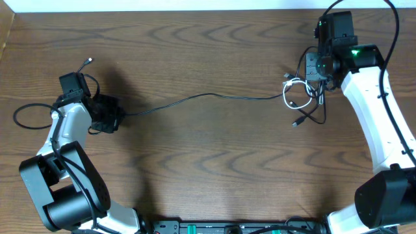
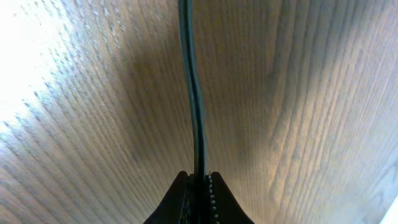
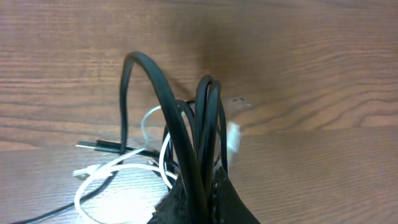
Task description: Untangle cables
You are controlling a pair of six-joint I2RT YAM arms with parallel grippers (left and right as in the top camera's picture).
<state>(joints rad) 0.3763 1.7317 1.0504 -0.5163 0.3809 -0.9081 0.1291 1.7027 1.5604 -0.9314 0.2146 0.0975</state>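
Note:
A long black cable runs across the table from my left gripper to a tangle of black cables and one white cable at the right. My left gripper is shut on the black cable, which stretches straight ahead over the wood. My right gripper is shut on several black cable loops of the tangle; the white cable hangs coiled in the air beside them. A small plug hangs out below the tangle.
A black loop of the arm's own cable hangs left of the left arm. The wooden table reaches a pale far edge at the top of the overhead view.

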